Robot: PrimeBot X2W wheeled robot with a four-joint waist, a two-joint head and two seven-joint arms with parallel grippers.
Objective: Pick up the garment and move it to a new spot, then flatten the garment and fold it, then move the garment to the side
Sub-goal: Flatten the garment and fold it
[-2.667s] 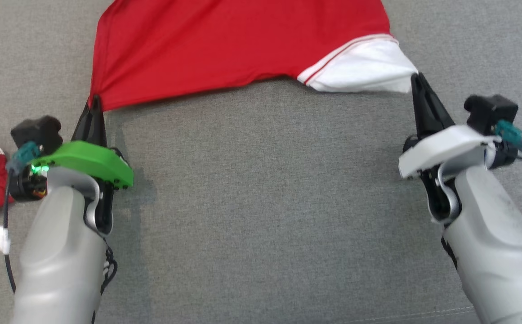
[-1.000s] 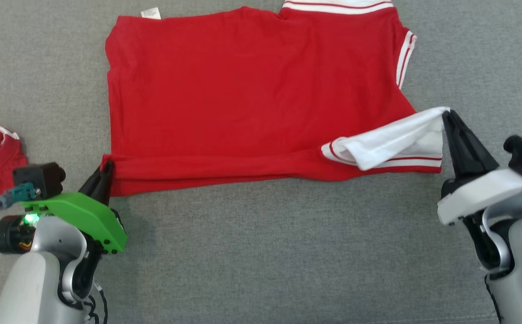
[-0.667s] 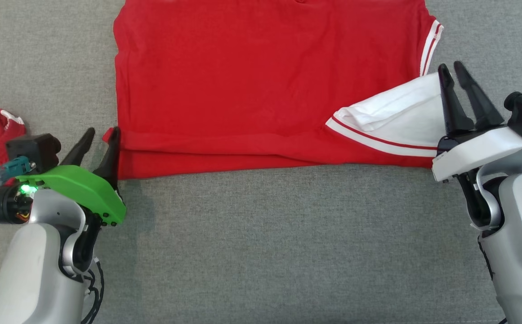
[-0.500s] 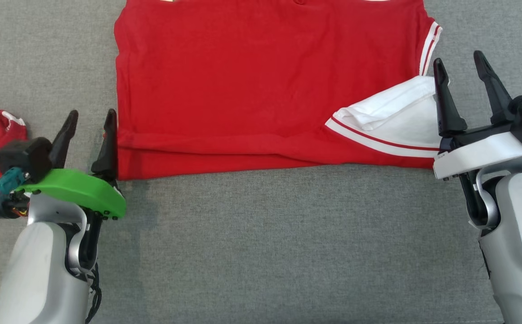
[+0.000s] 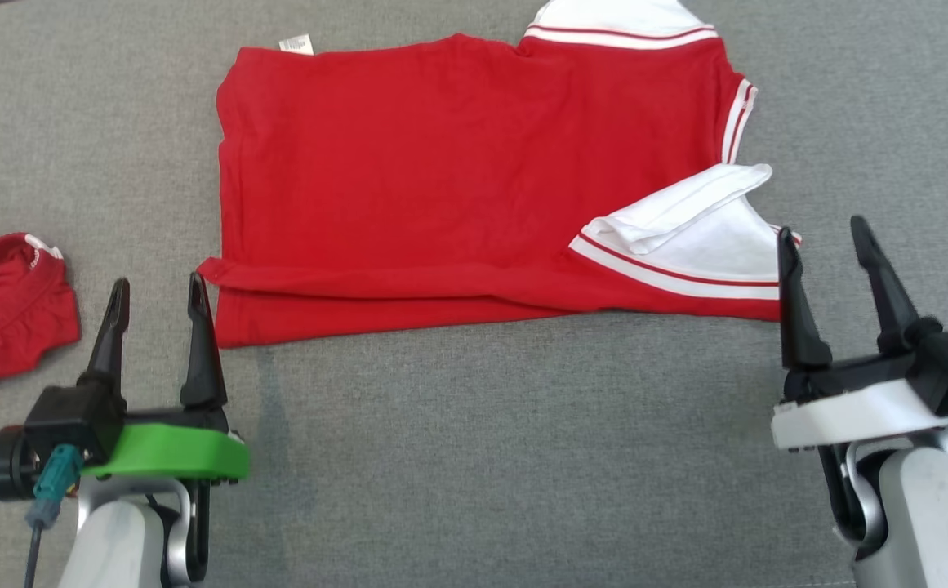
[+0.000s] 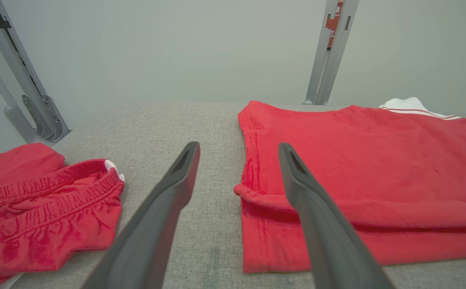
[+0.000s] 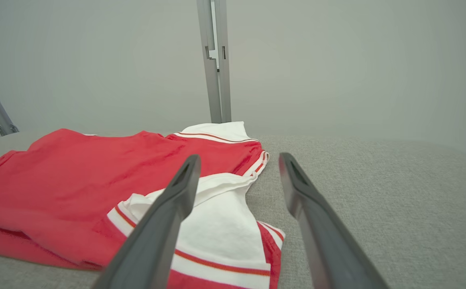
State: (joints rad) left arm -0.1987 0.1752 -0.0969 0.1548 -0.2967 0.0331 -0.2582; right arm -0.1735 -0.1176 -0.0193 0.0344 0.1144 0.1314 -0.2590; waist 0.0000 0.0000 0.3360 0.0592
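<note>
Red garment (image 5: pixel 457 163) is lying spread flat on the grey fabric surface (image 5: pixel 482 457), sitting in the upper middle of the head view, with its near edge doubled over into a long fold. A white sleeve (image 5: pixel 686 245) with red stripes is lying folded inward over the garment's near right corner, and another white striped part (image 5: pixel 620 20) is poking out at the far edge. A small white label (image 5: pixel 295 43) is sticking out at the far left corner. Left gripper (image 5: pixel 157 279) is sitting just beside the garment's near left corner, jaws standing wide apart and gripping nothing; in the left wrist view one finger is overlapping the folded hem, and contact is impossible to tell. Right gripper (image 5: pixel 821 227) is sitting just beside the near right corner, next to the white sleeve, jaws likewise spread wide and empty. Crumpled red shorts (image 5: pixel 0 318) are lying off to the left, apart from the garment. Grey metal posts (image 6: pixel 333 52) are standing behind the surface.
</note>
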